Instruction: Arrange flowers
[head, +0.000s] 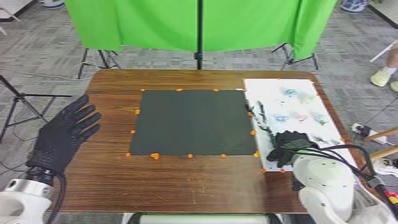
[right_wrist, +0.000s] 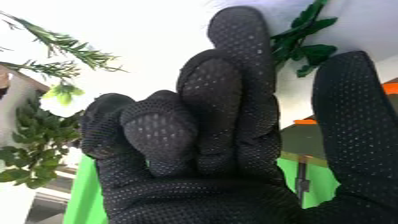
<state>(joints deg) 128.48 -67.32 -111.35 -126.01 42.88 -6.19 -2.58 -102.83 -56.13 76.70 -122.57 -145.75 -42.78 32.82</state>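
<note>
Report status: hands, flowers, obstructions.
Left hand open at the table's left side. Right hand closed over the white board, nothing held. Flowers lying on board, leafy stem close to right hand. Path looks unobstructed.

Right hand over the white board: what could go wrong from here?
1. Missed pinch: in the wrist view the dark green leafy stem shows beyond the gap between the right hand's thumb and fingers. Reopening and closing again here might catch only leaves, or nothing.
2. Snagging: a white flower and a needle-leaved sprig lie on the board too, on the side away from the thumb. A sideways sweep could drag them.
</note>
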